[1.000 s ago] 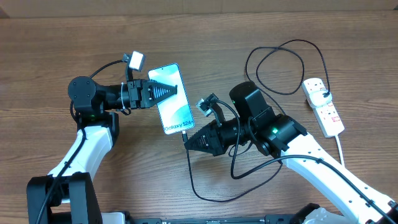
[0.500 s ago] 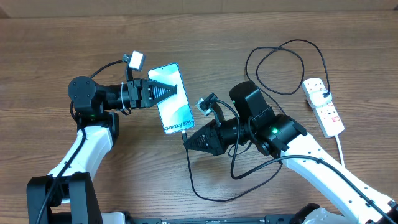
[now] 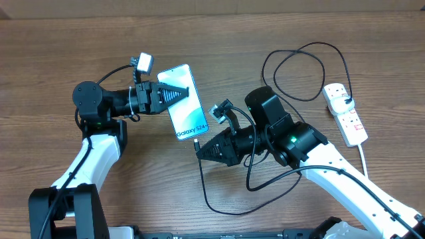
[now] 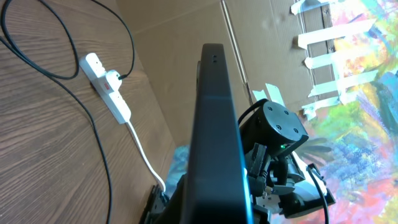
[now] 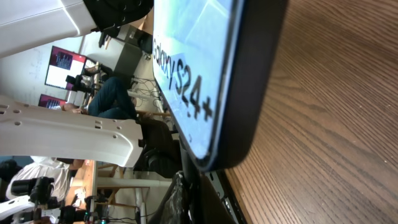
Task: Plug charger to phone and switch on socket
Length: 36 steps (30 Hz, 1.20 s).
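Wood-grain table (image 3: 53,40) fills the overhead view, both arms reaching in from its near edge. Nearest lies a slack loop of the charger (image 3: 202,180), its thin black cable running up to the right gripper (image 3: 198,148); that gripper is closed tight on the cable just behind the small connector, which sticks out of the fingertips towards the phone (image 3: 189,116). The connector sits just beside the phone's lower edge, near its middle, but whether it is seated in the port cannot be told. The phone is held at a slant left of centre, its pale blue screen up; the right wrist view shows its rounded lower corner high above the wood. Beyond, the left gripper (image 3: 188,93) comes in from the left and is clamped on the phone's upper half, one dark finger lying across the screen; the left wrist view shows the phone edge-on between the fingers. Farther right, well apart from both arms, the socket (image 3: 348,116) lies near the table's right edge; a white adapter (image 3: 344,101) sits in it, and the black cable curls in wide loops behind the right arm.
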Each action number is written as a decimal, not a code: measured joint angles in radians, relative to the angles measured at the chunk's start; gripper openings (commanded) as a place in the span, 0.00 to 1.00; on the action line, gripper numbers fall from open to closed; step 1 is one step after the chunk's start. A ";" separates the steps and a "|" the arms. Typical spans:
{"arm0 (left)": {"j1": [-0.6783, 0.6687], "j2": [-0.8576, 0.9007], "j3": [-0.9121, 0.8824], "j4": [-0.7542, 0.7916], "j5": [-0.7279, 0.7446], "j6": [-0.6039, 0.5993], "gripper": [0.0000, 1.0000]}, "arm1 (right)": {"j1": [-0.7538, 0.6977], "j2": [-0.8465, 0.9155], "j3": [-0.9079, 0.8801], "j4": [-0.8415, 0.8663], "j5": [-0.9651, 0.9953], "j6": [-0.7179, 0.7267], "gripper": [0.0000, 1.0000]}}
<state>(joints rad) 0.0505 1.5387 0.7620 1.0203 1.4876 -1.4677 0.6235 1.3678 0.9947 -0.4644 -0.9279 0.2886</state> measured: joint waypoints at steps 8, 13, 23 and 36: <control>-0.034 0.000 0.000 0.000 -0.002 0.008 0.04 | 0.000 0.000 0.000 0.000 0.000 0.000 0.04; -0.034 0.000 0.000 0.000 0.023 0.044 0.04 | 0.000 0.000 0.000 -0.003 0.000 0.000 0.04; -0.003 0.000 0.000 0.000 0.047 0.111 0.04 | 0.000 0.000 0.000 -0.079 0.000 -0.028 0.04; -0.010 0.000 0.000 0.000 0.058 0.114 0.04 | 0.000 0.000 0.000 -0.078 0.000 -0.048 0.05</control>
<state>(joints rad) 0.0402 1.5387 0.7620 1.0206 1.5452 -1.3533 0.6235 1.3678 0.9947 -0.5423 -0.9283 0.2409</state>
